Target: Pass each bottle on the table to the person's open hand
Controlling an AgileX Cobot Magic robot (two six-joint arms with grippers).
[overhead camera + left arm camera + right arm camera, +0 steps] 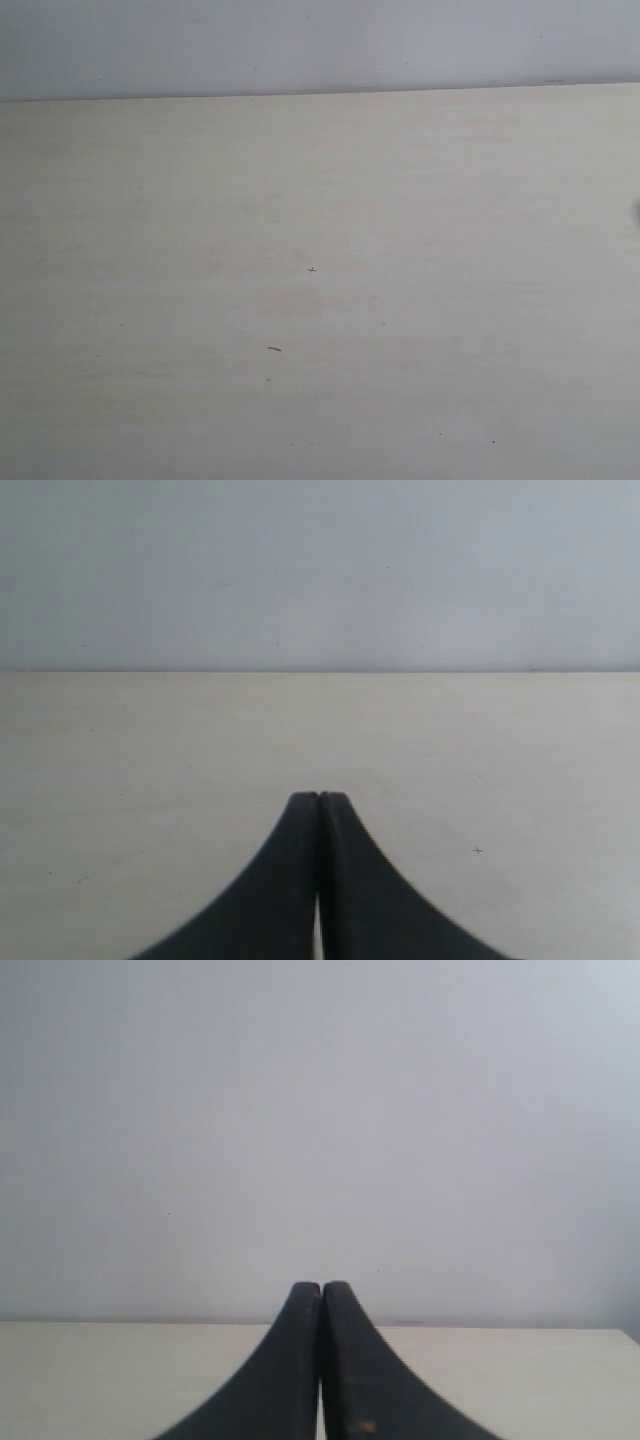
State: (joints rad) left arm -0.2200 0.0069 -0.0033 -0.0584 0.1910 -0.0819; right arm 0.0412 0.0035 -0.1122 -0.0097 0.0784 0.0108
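**Left pincer [319,798] and right pincer [321,1288] both pressed shut, pale desk [450,200] all around**

So the exterior view is pretty much all desk. It's pale cream with faint wood grain, running up to a straight far edge at 12 o'clock, where a plain grey-white wall [300,45] takes over. Just below centre, toward 6 o'clock, sits a tiny cross-shaped mark [312,269]. A short dark streak [274,348] lies further out toward 7 o'clock. A couple of pinprick specks [493,441] show at about 5 o'clock. There's also a dark sliver [637,213] right on the frame edge at 3 o'clock (too little of it shows to tell what it is).

On the left pincer, the two black fingers [290,880] are squeezed together tip to tip with nothing gripped. The desk spreads out ahead of the tips to its far edge, with the wall behind. The tips don't touch the surface.

The right pincer is the same deal, fingers flat against each other and holding nothing. Its tips sit level with the desk's far edge, so mostly wall shows past them and only a strip of desk. One finger carries a small orange fleck [366,1426].
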